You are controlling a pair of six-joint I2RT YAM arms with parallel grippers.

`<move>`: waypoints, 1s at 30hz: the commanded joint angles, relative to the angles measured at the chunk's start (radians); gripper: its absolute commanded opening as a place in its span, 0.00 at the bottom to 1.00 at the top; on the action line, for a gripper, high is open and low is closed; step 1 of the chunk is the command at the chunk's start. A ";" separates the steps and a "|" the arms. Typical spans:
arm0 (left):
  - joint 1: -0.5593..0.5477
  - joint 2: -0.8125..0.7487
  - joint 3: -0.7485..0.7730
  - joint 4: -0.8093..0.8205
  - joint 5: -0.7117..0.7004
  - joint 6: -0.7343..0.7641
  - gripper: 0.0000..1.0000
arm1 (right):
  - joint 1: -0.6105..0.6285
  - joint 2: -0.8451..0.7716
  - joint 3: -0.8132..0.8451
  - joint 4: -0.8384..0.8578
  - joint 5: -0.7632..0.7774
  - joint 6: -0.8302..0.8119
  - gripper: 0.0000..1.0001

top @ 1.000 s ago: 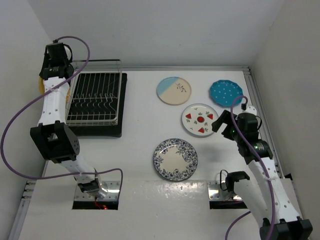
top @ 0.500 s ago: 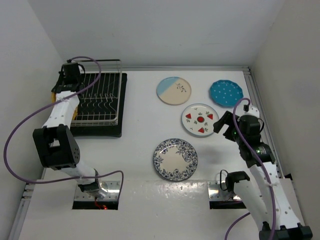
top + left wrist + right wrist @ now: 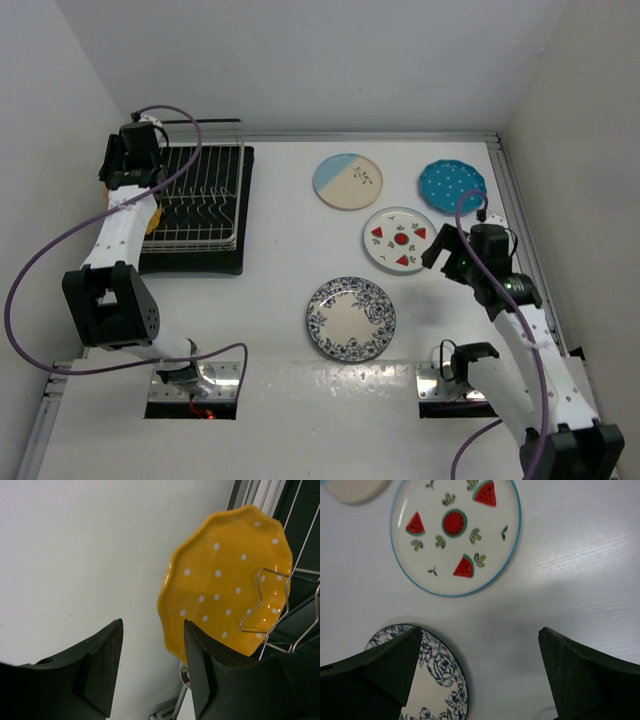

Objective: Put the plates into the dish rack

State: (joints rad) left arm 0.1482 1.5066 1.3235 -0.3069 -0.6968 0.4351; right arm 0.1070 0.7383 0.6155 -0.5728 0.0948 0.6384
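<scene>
The yellow white-dotted scalloped plate (image 3: 225,585) stands on edge at the left end of the dish rack (image 3: 195,195), caught by a rack wire (image 3: 272,595). In the top view only a sliver of this plate (image 3: 151,216) shows beside the left arm. My left gripper (image 3: 152,630) (image 3: 125,175) is open just beside the plate's rim and holds nothing. Flat on the table lie the blue-and-cream plate (image 3: 348,181), the teal dotted plate (image 3: 452,186), the white plate with red fruit slices (image 3: 400,240) (image 3: 455,535) and the blue floral plate (image 3: 351,318) (image 3: 427,680). My right gripper (image 3: 440,250) (image 3: 481,630) hangs wide open over bare table to the right of the last two.
The rack sits on a black tray (image 3: 200,262) close to the left wall (image 3: 75,555). A raised rail (image 3: 200,122) runs along the rack's back. A metal strip (image 3: 515,200) borders the table on the right, near the right arm.
My left gripper has gone from shut to open, letting go of the yellow plate, which now rests in the rack. The right arm has barely shifted.
</scene>
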 commanded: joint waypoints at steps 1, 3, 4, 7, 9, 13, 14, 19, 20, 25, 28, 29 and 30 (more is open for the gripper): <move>-0.010 -0.031 0.066 -0.001 0.043 -0.022 0.57 | -0.001 0.102 0.052 -0.051 -0.066 0.041 0.99; -0.010 -0.022 0.077 -0.012 0.043 -0.032 0.58 | -0.003 0.165 0.064 -0.052 -0.072 0.058 0.99; -0.010 -0.022 0.086 -0.023 0.054 -0.032 0.58 | -0.003 0.177 0.066 -0.049 -0.070 0.064 0.99; -0.032 -0.034 0.114 -0.061 0.094 -0.042 0.61 | -0.001 0.251 0.061 -0.006 -0.055 0.095 0.99; -0.062 -0.046 0.166 -0.092 0.114 -0.055 0.62 | -0.006 0.311 0.062 0.040 -0.053 0.106 0.99; -0.151 -0.080 0.261 -0.225 0.308 -0.074 0.65 | -0.006 0.410 0.067 0.121 -0.046 0.124 0.91; -0.171 -0.080 0.288 -0.268 0.371 -0.075 0.65 | -0.006 0.418 0.067 0.134 -0.044 0.126 0.87; -0.309 -0.062 0.353 -0.472 0.877 -0.058 0.67 | -0.050 0.536 0.082 0.243 -0.044 0.175 0.78; -0.323 -0.062 0.344 -0.483 0.907 -0.058 0.67 | -0.064 0.591 0.085 0.251 -0.035 0.182 0.77; -0.355 -0.062 0.301 -0.483 0.958 -0.078 0.68 | -0.102 0.726 0.082 0.356 -0.053 0.241 0.70; -0.364 -0.062 0.280 -0.494 0.922 -0.078 0.68 | -0.139 0.825 0.121 0.352 -0.087 0.234 0.60; -0.374 -0.062 0.264 -0.494 0.913 -0.078 0.68 | -0.139 0.849 0.125 0.355 -0.124 0.228 0.57; -0.374 -0.062 0.264 -0.503 0.913 -0.078 0.68 | -0.141 0.868 0.124 0.369 -0.127 0.227 0.54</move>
State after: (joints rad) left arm -0.2119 1.4517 1.5970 -0.7856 0.1799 0.3714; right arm -0.0254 1.5593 0.7090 -0.2722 0.0124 0.8513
